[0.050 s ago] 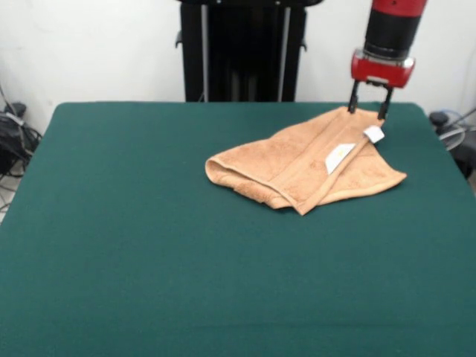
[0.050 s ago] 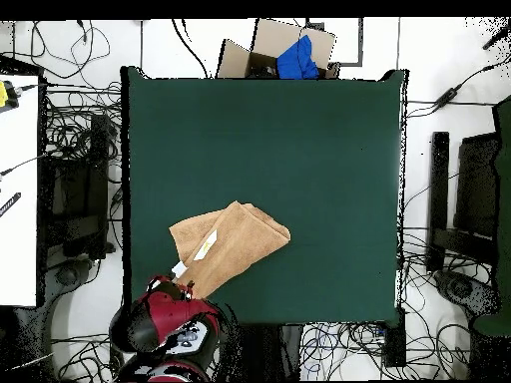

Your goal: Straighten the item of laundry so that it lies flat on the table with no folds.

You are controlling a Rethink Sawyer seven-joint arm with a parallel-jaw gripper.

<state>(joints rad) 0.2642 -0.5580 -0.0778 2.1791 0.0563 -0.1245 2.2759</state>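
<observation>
Hand (image 1: 369,110) sits at the towel's (image 1: 297,167) far corner beside the white label (image 1: 373,134), fingers (image 1: 352,100) spread apart and straddling the edge, not clamped yet from what shows. Towel lies folded over itself, doubled layers, near the surface's (image 1: 149,238) edge on the robot's side. Step looks like a corner grab. Advice: pinch only the top layer at that corner, lift low, then peel it across the fold line toward open green, slowly so the bottom layer doesn't drag.
</observation>
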